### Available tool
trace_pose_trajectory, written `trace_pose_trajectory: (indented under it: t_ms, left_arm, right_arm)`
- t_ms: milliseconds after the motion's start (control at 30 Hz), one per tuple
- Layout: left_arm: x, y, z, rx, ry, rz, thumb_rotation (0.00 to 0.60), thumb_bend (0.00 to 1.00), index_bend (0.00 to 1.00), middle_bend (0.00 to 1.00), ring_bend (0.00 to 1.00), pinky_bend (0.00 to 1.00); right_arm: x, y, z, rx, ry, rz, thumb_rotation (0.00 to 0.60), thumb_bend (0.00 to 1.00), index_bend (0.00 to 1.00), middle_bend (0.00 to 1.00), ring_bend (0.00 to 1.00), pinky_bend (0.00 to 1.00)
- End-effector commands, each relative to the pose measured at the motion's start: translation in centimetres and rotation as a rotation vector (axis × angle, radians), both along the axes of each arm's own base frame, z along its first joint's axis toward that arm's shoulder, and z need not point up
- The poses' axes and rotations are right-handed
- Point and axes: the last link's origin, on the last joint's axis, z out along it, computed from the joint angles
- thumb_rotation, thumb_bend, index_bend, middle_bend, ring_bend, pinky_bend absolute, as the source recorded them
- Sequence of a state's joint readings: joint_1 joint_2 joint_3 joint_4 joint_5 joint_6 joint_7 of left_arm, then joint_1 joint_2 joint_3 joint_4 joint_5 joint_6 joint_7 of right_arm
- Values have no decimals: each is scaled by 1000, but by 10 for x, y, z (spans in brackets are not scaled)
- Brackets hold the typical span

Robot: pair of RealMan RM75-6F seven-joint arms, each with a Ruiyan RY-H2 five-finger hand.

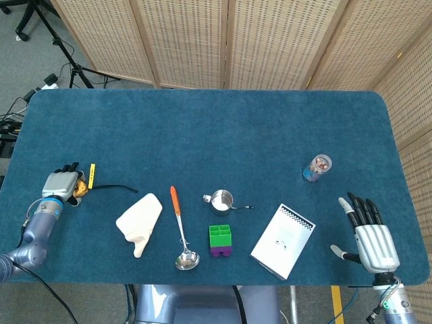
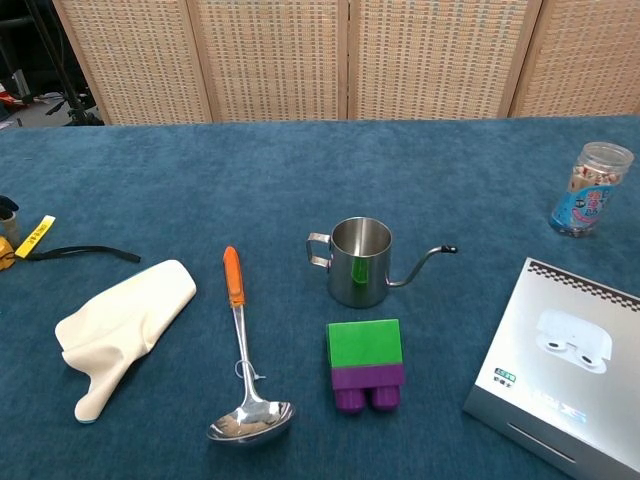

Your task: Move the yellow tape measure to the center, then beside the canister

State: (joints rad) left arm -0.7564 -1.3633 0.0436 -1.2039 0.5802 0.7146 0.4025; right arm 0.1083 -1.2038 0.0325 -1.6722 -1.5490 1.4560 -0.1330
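The yellow tape measure [image 1: 80, 188] lies at the table's far left edge, mostly covered by my left hand [image 1: 59, 183], whose fingers curl over it and grip it. Its yellow tab [image 1: 92, 173] sticks out toward the back and its black strap [image 1: 115, 187] trails right. The chest view shows only a sliver of the tape measure [image 2: 5, 252], the tab [image 2: 33, 236] and the strap [image 2: 85, 252] at the left border. The clear canister [image 1: 317, 167] [image 2: 590, 188] stands upright at the right. My right hand [image 1: 370, 233] is held open above the table near the front right corner, holding nothing.
Along the front lie a white glove [image 1: 140, 223], an orange-handled ladle [image 1: 179, 229], a steel pitcher [image 1: 221, 200], a green and purple block [image 1: 220, 240] and a white box [image 1: 283, 239]. Bare blue cloth [image 1: 223, 135] stretches across the middle and back.
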Motion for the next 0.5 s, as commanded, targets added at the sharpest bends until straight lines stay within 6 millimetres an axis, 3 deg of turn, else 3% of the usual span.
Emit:
trace_pose_trajectory:
  t_ms: [33,500]
  left_arm:
    - [1,-1,-2,13,14,-12,600,330,428,99,87,200]
    - [0,-6,-14,91,49,-60,600,370,611,212,187,288]
  right_arm:
    - [0,0,0,0,0,0,600,28,0,0,0,0]
    - [0,0,0,-3,-2,2,600,28,0,0,0,0]
